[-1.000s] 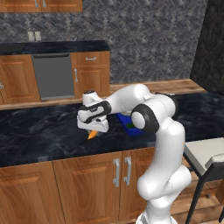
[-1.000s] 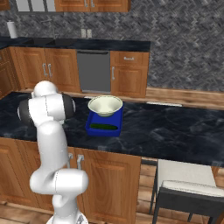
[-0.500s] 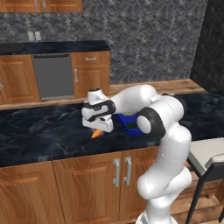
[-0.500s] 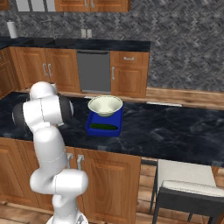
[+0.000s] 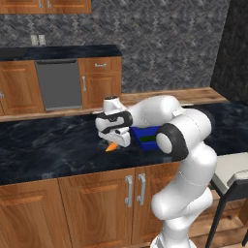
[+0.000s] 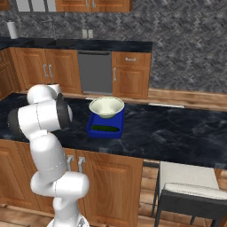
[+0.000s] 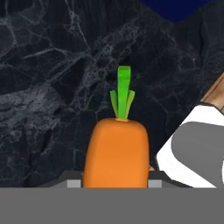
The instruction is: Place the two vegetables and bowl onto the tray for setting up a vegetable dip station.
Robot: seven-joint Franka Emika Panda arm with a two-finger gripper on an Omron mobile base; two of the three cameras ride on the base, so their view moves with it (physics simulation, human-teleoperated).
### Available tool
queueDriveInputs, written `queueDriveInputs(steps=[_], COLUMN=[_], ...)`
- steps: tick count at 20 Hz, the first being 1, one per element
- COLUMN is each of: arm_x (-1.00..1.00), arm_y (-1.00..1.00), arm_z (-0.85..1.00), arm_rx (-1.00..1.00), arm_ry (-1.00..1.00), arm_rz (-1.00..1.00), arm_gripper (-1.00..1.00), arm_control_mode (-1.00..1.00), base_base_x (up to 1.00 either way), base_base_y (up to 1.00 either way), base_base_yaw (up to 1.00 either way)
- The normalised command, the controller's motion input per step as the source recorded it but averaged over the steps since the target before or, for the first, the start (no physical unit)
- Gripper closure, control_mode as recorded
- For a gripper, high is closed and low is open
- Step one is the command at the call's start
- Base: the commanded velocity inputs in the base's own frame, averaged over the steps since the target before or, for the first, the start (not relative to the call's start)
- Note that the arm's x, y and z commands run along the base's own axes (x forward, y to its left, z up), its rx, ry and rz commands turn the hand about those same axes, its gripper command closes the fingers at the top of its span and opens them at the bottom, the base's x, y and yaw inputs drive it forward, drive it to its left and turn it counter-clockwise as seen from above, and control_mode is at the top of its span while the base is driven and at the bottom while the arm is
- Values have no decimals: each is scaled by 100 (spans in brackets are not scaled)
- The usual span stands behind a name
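My gripper is shut on the small orange carrot, holding it just above the dark counter, left of the blue tray. In the hand view the carrot sits between my fingers with its green tip pointing away, and a corner of the tray shows at the top. From the right base view, the cream bowl rests on the tray's far half, and the dark green vegetable lies in its near half.
The dark marble counter runs left and right over wooden cabinets. A chair stands at the right, below the counter's edge. A dishwasher and more cabinets line the far wall across the floor.
The gripper has carried the carrot a little to the right, toward the tray. Bowl, tray and green vegetable have stayed put.
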Motion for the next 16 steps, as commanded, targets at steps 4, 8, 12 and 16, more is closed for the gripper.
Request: queueDriveInputs(steps=[4, 8, 12, 16], arm_x=[-8, -2, 0, 0], arm_y=[-27, -26, -29, -32], arm_z=[8, 6, 3, 4], arm_rx=[-3, -5, -3, -2], arm_ry=[0, 0, 0, 0], arm_rz=[-12, -9, -5, -5], arm_gripper=[100, 100, 100, 100], arm_control_mode=[-100, -100, -100, -100], base_base_x=[0, 0, 0, 0], base_base_y=[0, 0, 0, 0], base_base_yaw=[0, 0, 0, 0])
